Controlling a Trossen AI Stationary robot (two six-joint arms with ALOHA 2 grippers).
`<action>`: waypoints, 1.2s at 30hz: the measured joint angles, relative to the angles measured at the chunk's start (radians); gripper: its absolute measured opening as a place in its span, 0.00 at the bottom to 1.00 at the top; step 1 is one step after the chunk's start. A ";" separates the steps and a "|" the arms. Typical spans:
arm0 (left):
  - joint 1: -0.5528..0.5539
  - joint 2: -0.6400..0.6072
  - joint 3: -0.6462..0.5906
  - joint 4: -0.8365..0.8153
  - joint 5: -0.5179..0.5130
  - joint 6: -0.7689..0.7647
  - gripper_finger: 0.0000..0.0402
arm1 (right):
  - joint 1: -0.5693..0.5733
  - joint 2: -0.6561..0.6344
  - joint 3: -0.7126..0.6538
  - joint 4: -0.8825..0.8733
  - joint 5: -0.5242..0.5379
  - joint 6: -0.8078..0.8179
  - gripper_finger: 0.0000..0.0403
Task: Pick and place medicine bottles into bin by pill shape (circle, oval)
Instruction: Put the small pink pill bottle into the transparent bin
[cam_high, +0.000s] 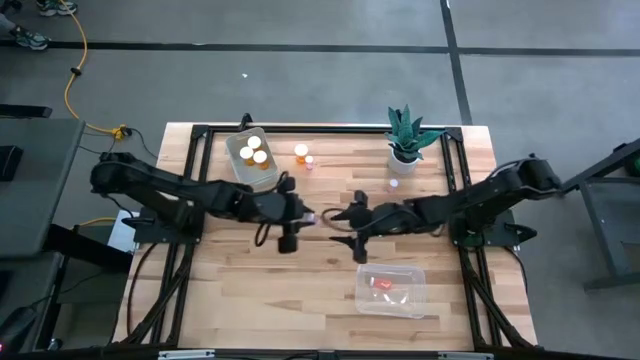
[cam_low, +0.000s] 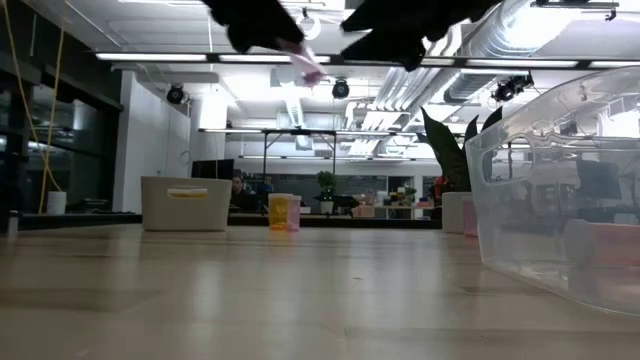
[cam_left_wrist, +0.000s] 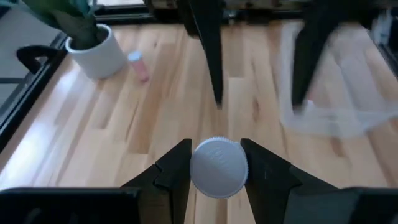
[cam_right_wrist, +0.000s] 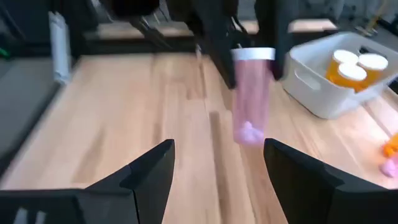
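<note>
My left gripper (cam_high: 303, 216) is shut on a pink medicine bottle (cam_right_wrist: 252, 99) with a white cap, above the middle of the table. My right gripper (cam_high: 345, 215) is open and empty just to the bottle's right. Its fingers (cam_right_wrist: 149, 171) face the bottle without touching it. A white bin (cam_high: 250, 157) at the far left holds several amber bottles (cam_right_wrist: 353, 67). Two loose bottles (cam_high: 303, 155) stand on the table beside it. A pink bottle (cam_high: 394, 183) stands by the plant. A clear tub (cam_high: 391, 289) at the near right holds a reddish bottle (cam_high: 384, 284). My left gripper pinches the bottle's white cap (cam_left_wrist: 217, 168) by its sides between the two fingers. The fingers (cam_left_wrist: 171, 174) come from the table's left, slanting down. The pink body (cam_right_wrist: 251, 109) hangs below the cap, a little tilted (cam_low: 308, 65), lifted clear of the table.
A potted green plant (cam_high: 407, 140) stands at the far right of the table. The clear tub fills the right of the low view (cam_low: 560, 200). Bare wood lies below both grippers and toward the near left.
</note>
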 joint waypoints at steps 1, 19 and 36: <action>0.008 0.013 0.009 -0.007 0.000 -0.001 0.29 | -0.003 0.027 0.024 -0.020 0.014 -0.002 0.60; 0.019 0.106 0.074 -0.012 0.025 -0.047 0.29 | -0.025 0.138 0.163 -0.132 0.143 0.026 0.52; 0.019 0.105 0.074 0.041 0.026 -0.047 0.29 | -0.024 0.140 0.163 -0.146 0.125 0.073 0.29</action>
